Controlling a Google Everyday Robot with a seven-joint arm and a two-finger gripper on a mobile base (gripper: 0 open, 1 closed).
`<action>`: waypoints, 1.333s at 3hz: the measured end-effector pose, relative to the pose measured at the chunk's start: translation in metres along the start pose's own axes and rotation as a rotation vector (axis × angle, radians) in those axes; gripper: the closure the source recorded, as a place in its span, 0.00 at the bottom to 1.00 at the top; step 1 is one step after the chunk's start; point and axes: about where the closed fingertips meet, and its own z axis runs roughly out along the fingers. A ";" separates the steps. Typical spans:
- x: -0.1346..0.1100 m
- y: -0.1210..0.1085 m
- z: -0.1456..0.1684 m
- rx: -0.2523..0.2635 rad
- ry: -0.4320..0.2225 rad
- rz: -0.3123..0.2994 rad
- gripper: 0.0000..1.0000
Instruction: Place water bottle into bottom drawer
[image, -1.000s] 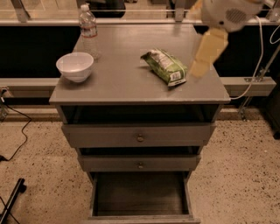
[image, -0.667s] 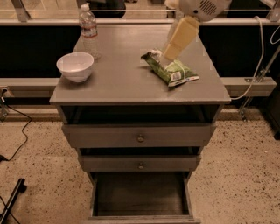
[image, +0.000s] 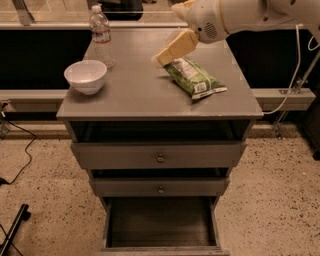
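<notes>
Here, a small clear plastic water bottle with a white screw cap and pale label band is being seen upright at the back left corner of the top of the grey wooden cabinet; a round white bowl is being shown just in front of it, near the left edge of the same top; a green crinkled snack bag is being shown lying flat on the right half of that top. The pale yellow gripper of the white robot arm is being held above the middle of the cabinet top, angled down to the left, beside the back end of the bag and well apart from the bottle; nothing is being carried by it, and it is wide open. At the foot of the cabinet, the deep bottom drawer with its dark wooden interior is being shown pulled out; the two shallower grey drawers with round knobs are being shown above it.
</notes>
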 end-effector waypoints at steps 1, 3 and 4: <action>-0.014 -0.016 0.002 0.067 -0.046 -0.001 0.00; -0.008 -0.024 0.021 0.079 -0.044 -0.008 0.00; 0.000 -0.047 0.050 0.143 -0.045 -0.023 0.00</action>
